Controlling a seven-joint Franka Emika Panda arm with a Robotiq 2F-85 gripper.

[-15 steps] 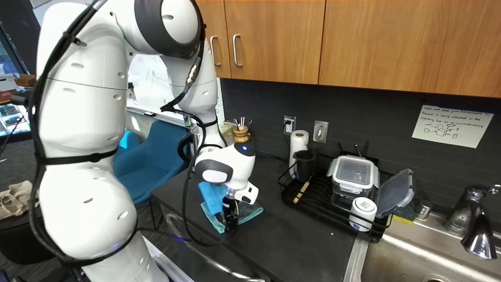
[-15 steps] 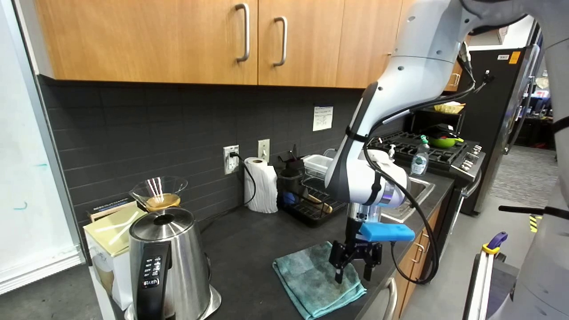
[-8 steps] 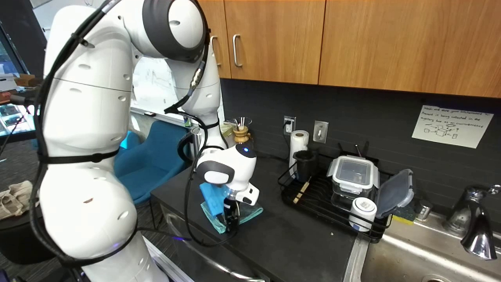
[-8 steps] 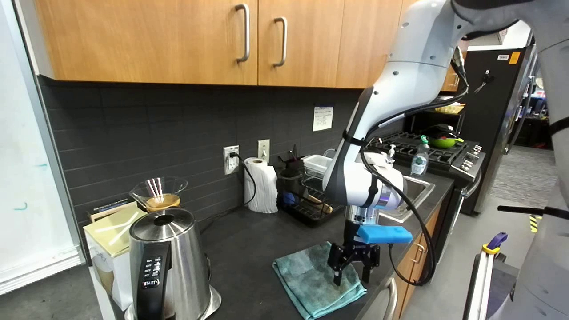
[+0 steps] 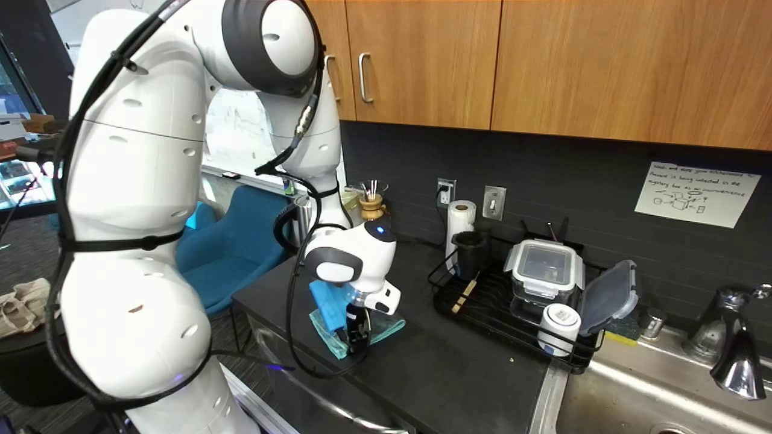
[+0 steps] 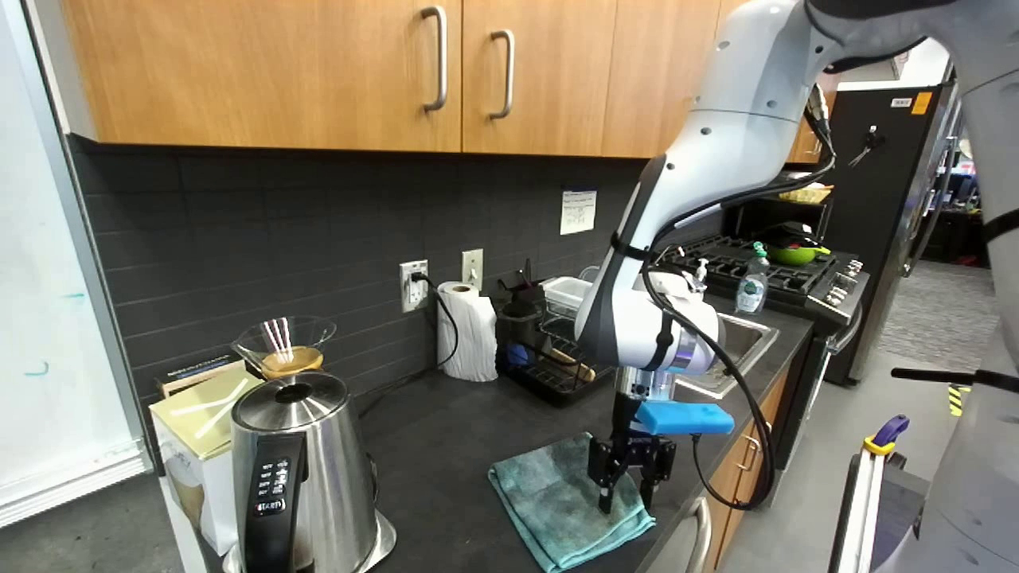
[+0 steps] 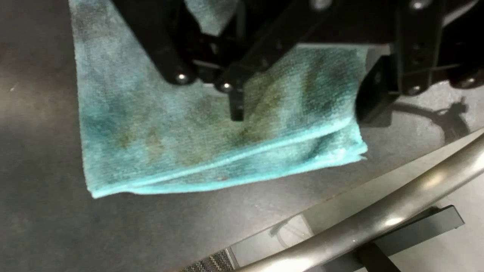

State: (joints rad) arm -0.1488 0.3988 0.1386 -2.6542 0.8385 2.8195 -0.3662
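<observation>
The gripper (image 7: 304, 107) points down with empty fingers spread, one over the folded teal microfiber cloth (image 7: 170, 124) and one just beside it, so that its border seems straddled, while the dark countertop (image 7: 45, 219) bears it flat near the counter's edge.

The kettle handle (image 6: 273, 509) reads "START", and the handwritten wall note (image 5: 696, 194) includes "being collected" and "mystery box".

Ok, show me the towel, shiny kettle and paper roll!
Towel (image 7: 181, 124): in the wrist view, on its top face.
Kettle (image 6: 328, 469): in an exterior view, on its steel side.
Paper roll (image 6: 475, 342): in an exterior view, on its white side.
</observation>
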